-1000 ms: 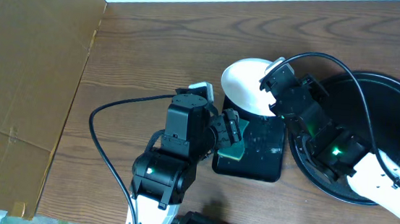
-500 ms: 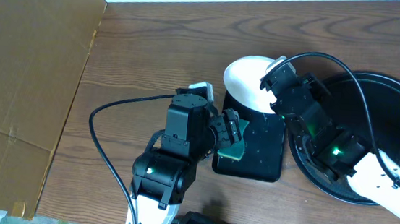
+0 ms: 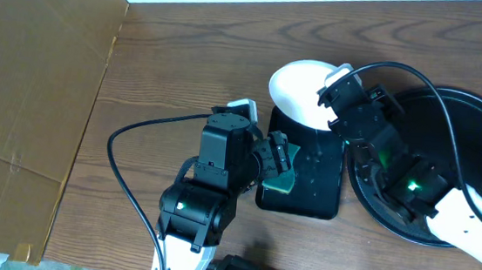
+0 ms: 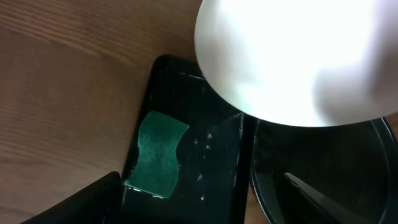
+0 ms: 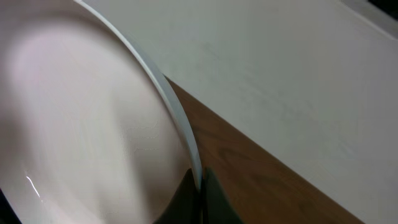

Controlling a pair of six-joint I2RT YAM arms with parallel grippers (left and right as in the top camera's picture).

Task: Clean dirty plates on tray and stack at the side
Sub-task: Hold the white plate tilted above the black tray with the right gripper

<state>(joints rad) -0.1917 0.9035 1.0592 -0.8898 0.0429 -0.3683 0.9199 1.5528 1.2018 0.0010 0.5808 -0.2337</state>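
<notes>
My right gripper (image 3: 331, 88) is shut on the rim of a round white plate (image 3: 296, 89) and holds it in the air over the far end of the small rectangular black tray (image 3: 315, 190). The plate fills the left part of the right wrist view (image 5: 81, 124), with my fingers (image 5: 200, 180) pinching its edge, and it shows from below in the left wrist view (image 4: 292, 56). No smear shows on it. The large round black tray (image 3: 479, 112) lies at the right; my right arm hides much of it. My left gripper (image 3: 275, 160) is open and empty above a green sponge (image 4: 155, 152).
The green sponge (image 3: 279, 182) lies in the near left corner of the rectangular tray. A brown cardboard wall (image 3: 26, 90) stands along the left of the wooden table (image 3: 185, 69). A black cable (image 3: 126, 142) attached to my left arm loops through the air beside it.
My right gripper has carried the plate a little farther from me and to the right. The left arm has not moved.
</notes>
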